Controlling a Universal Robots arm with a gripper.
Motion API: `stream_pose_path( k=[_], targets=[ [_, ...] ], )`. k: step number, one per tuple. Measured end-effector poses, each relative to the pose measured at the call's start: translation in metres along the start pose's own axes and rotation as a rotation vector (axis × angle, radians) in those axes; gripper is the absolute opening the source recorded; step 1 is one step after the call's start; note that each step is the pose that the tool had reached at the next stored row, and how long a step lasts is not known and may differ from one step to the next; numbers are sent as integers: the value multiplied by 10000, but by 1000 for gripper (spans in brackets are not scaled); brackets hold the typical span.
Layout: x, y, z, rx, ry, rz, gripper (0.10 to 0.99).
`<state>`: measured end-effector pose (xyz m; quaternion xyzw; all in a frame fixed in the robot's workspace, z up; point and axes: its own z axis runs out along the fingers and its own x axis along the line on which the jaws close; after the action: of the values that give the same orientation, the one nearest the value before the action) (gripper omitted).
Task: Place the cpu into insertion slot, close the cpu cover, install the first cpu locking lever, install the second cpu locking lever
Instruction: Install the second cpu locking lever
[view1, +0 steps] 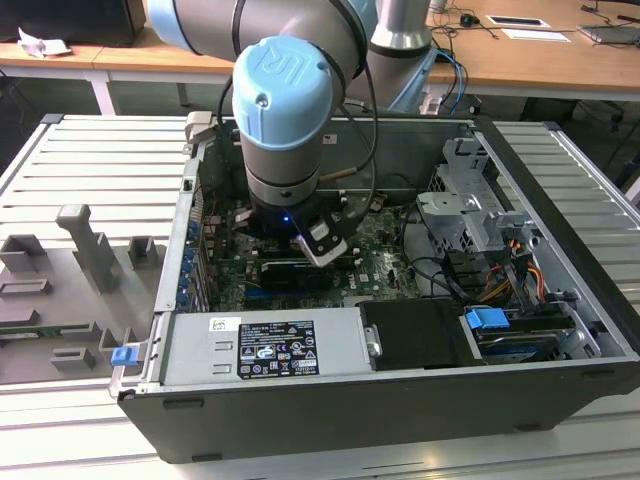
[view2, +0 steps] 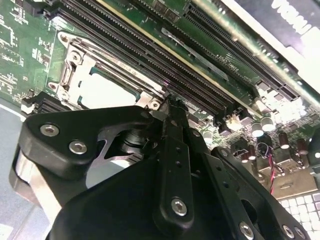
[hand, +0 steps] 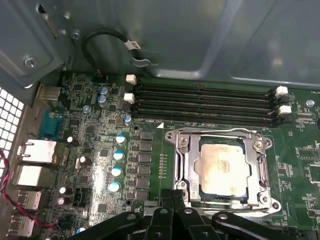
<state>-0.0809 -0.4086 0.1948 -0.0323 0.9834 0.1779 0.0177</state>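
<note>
The cpu (hand: 222, 167), a dull silver square, lies flat in the insertion slot (hand: 172, 136) on the green board. The cpu cover (hand: 191, 165), a silver frame, lies down around it with the chip showing through its cut-out. My gripper (hand: 176, 201) is shut, its black fingers (hand: 165, 220) close together at the socket's near edge, nothing visibly between them. In the second wrist view the gripper (view2: 171, 102) tip sits right at a corner of the cover (view2: 67, 75), beside the cpu (view2: 107, 90). In the exterior view the arm's wrist (view1: 285, 150) stands low over the board inside the computer case.
Long black memory slots (hand: 200, 102) run just beyond the socket. Capacitors (hand: 117, 155) and rear ports (hand: 35, 150) lie to one side. The grey case wall (hand: 200, 40) rises behind. The power supply (view1: 260, 345), drive cage (view1: 470, 210) and cables (view1: 500, 270) crowd the case.
</note>
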Motion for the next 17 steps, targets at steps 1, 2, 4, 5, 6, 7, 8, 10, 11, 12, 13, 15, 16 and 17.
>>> stream_pose_path(
  k=[1, 2, 4, 5, 6, 7, 8, 10, 11, 12, 13, 15, 16, 17],
  targets=[
    [0, -3, 8, -26, -5, 0, 106],
    [1, -6, 15, -43, -6, 0, 106],
    [2, -15, 36, -61, -2, 1, 106],
    [2, -15, 37, -60, -1, 2, 106],
    [2, -15, 37, -62, -3, 2, 106],
    [1, -11, 30, -68, -8, 1, 106],
    [0, -6, 20, -72, -10, 0, 106],
    [-1, 7, -18, -66, -5, 1, 106],
    [-2, 13, -35, -67, -6, 1, 106],
    [-3, 20, -55, -66, -6, 2, 106],
    [-4, 30, -81, -64, -5, 1, 106],
    [-7, 49, -132, -66, -5, 1, 106],
    [-8, 56, -150, -65, -3, 1, 106],
    [-8, 61, -164, -64, -2, 2, 106]
  ],
)
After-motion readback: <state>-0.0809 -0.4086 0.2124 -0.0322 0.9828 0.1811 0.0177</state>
